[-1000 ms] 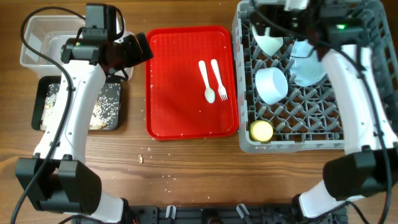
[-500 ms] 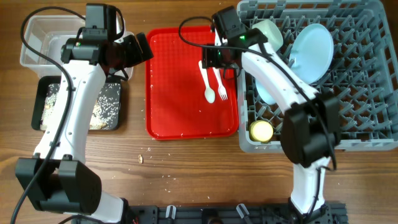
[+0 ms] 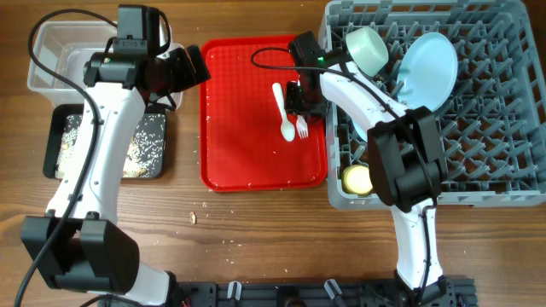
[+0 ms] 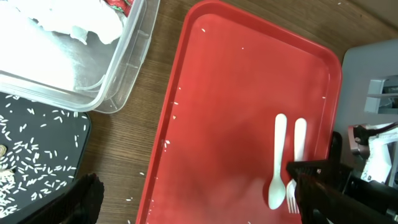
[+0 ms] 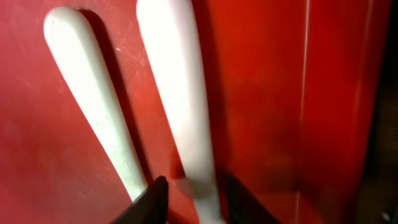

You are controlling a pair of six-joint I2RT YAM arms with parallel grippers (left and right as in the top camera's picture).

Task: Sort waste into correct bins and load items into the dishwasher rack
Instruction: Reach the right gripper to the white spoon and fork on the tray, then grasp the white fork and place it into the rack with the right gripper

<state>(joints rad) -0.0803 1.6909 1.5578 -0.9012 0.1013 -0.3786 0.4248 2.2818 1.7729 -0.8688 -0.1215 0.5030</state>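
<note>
A white fork [image 3: 301, 126] and a white spoon [image 3: 282, 115] lie side by side on the red tray [image 3: 243, 136]. My right gripper [image 3: 300, 101] is down over them, its fingers closed in on the fork's handle [image 5: 180, 93], which still lies flat. The spoon's handle [image 5: 93, 106] is just outside the left finger. My left gripper [image 3: 192, 66] hangs wide open and empty above the tray's left edge. The dishwasher rack [image 3: 495, 170] holds a pale blue plate [image 3: 426, 68], a mint bowl [image 3: 367, 47] and a yellow cup [image 3: 358, 179].
The clear tub [image 3: 51, 51] at the far left holds white tissue [image 4: 74, 31] and a red wrapper [image 4: 121, 6]. In front of it the black tray [image 3: 153, 136] carries rice crumbs. Loose crumbs [image 3: 193, 217] dot the wood near the red tray's front corner.
My right arm swung from over the rack to the red tray, came down onto the fork, and its jaws narrowed around the handle. The left arm has not moved.
</note>
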